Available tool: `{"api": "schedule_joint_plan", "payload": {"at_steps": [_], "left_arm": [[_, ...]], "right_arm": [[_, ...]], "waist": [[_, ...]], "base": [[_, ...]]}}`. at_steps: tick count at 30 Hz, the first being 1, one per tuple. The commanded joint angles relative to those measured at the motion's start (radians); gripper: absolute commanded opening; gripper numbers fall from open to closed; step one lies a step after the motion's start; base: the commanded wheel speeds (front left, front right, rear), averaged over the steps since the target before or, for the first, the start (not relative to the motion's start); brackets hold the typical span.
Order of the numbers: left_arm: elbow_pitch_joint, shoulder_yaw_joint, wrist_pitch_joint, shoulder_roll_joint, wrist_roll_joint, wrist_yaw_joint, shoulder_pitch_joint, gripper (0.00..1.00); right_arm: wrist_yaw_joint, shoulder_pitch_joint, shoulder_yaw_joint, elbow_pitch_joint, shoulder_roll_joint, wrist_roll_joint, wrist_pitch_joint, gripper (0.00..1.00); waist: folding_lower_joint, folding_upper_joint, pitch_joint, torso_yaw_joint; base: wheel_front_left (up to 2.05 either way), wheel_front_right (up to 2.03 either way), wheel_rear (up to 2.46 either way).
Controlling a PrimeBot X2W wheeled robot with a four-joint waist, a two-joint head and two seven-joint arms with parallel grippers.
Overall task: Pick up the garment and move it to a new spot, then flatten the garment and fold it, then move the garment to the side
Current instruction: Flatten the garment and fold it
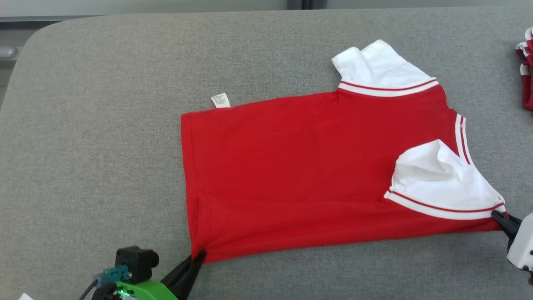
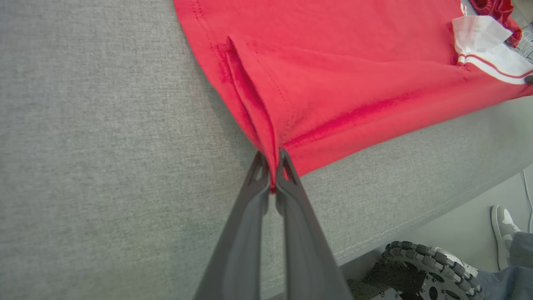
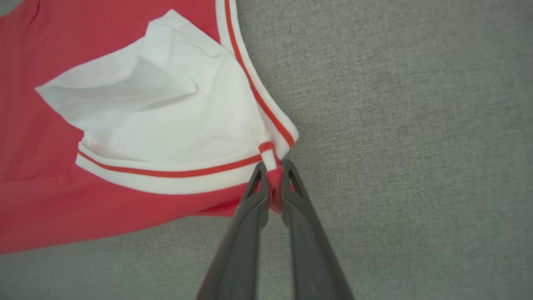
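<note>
— Red shirt (image 1: 291,166) is lying spread on the grey counter (image 1: 104,125), right of centre, hem pointing left, shoulders pointing right.
— Pincers?
— Left pincer (image 1: 199,255) is pinching the near hem corner. Right pincer (image 1: 497,216) is pinching the near shoulder corner, where the striped trims are meeting. Both are pressing together on cloth.
— Handling?
— Judging it light, thin and floppy: it is puckering at both grips. Near white sleeve (image 1: 441,179) is lying crumpled over the body.
— Best holds?
— Corners and seams, where the layers are doubling up. A mid-panel grab is probably only bunching one layer.
</note>
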Motion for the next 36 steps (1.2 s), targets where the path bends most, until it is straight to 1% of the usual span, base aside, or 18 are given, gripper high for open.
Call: {"api": "schedule_joint_plan", "payload": {"at_steps": [1,4,5,6,7,10,12,14,16,17,19,20,21,25,27,29,33,36], "left_arm": [[-0.025,-0.002,0.015,0.013,-0.015,0.011,0.037,0.0],[-0.056,-0.012,0.032,0.01,-0.013,0.034,0.068,0.0],[-0.058,-0.018,0.034,0.0,-0.011,0.042,0.074,0.0],[-0.061,-0.024,0.039,-0.01,-0.018,0.046,0.08,0.36],[-0.066,-0.03,0.042,-0.011,-0.015,0.049,0.082,1.0],[-0.082,-0.018,0.036,0.003,-0.007,0.062,0.089,1.0],[-0.095,0.005,0.029,0.023,-0.009,0.075,0.097,1.0],[-0.117,0.035,0.026,0.055,-0.001,0.086,0.091,1.0],[-0.136,0.071,0.021,0.078,0.003,0.096,0.049,1.0],[-0.145,0.087,0.019,0.095,0.025,0.099,0.007,1.0],[-0.144,0.103,0.013,0.082,0.031,0.097,-0.079,1.0],[-0.134,0.102,0.017,0.079,0.043,0.087,-0.125,1.0],[-0.119,0.096,0.022,0.067,0.048,0.075,-0.188,1.0],[-0.002,0.066,0.031,-0.004,0.057,0.035,-0.423,1.0],[0.082,0.043,0.029,-0.045,0.058,0.015,-0.516,1.0],[0.164,0.022,0.02,-0.072,0.073,-0.002,-0.59,1.0],[0.289,-0.023,-0.008,-0.112,0.095,-0.026,-0.675,1.0],[0.33,-0.051,-0.017,-0.118,0.087,-0.041,-0.709,1.0]], "right_arm": [[-0.002,0.03,-0.01,-0.016,-0.004,0.014,0.023,0.0],[-0.002,0.073,-0.013,-0.038,0.002,0.014,0.055,0.0],[-0.002,0.08,-0.014,-0.04,0.002,0.0,0.053,0.14],[-0.002,0.082,-0.012,-0.043,-0.002,-0.012,0.044,0.48],[-0.002,0.086,-0.012,-0.043,-0.002,-0.02,0.04,1.0],[-0.002,0.082,-0.018,-0.064,-0.015,-0.013,0.036,1.0],[-0.002,0.078,-0.018,-0.097,-0.047,-0.001,0.048,1.0],[-0.002,0.039,-0.026,-0.145,-0.081,0.009,0.04,1.0],[-0.001,-0.031,-0.034,-0.187,-0.099,0.008,0.03,1.0],[-0.001,-0.078,-0.03,-0.204,-0.109,-0.002,0.032,1.0],[-0.001,-0.177,-0.006,-0.21,-0.125,-0.039,0.041,1.0],[-0.002,-0.235,-0.002,-0.198,-0.121,-0.065,0.038,1.0],[-0.001,-0.304,0.027,-0.188,-0.134,-0.103,0.042,1.0],[-0.001,-0.539,0.136,-0.065,-0.133,-0.198,0.073,1.0],[-0.001,-0.64,0.179,0.016,-0.134,-0.256,0.064,1.0],[-0.001,-0.717,0.21,0.103,-0.134,-0.311,0.042,1.0],[-0.001,-0.814,0.238,0.264,-0.121,-0.365,-0.015,1.0],[-0.001,-0.853,0.265,0.346,-0.127,-0.389,-0.042,1.0]], "waist": [[0.0,-0.0001,-0.004,0.004],[0.0,-0.0001,0.005,0.008],[0.0,-0.0001,0.008,0.009],[0.0,-0.0001,0.01,0.01],[0.0,-0.0001,0.011,0.011],[0.0,-0.0001,0.013,0.015],[0.0,-0.0001,0.017,0.017],[0.0,-0.0001,0.032,0.017],[0.0,-0.0001,0.058,0.02],[0.0,-0.0001,0.083,0.024],[0.0,-0.0001,0.131,0.035],[0.0,-0.0001,0.153,0.041],[0.0,-0.0001,0.186,0.053],[0.0,-0.0001,0.283,0.097],[0.0,-0.0001,0.315,0.121],[0.0,-0.0001,0.334,0.143],[0.0,-0.0001,0.339,0.175],[0.0,-0.0001,0.346,0.193]], "base": [[0.0,0.0,0.0],[0.0,0.0,0.0],[0.0,0.0,0.0],[0.0,0.0,0.0],[0.0,0.0,0.0],[0.0,0.0,0.0],[0.0,0.0,0.0],[0.0,0.0,0.0],[0.0,0.0,0.0],[0.0,0.0,0.0],[0.0,0.0,0.0],[0.0,0.0,0.0],[0.0,0.0,0.0],[0.0,0.0,0.0],[0.0,0.0,0.0],[0.0,0.0,0.0],[0.0,0.0,0.0],[0.0,0.0,0.0]]}}
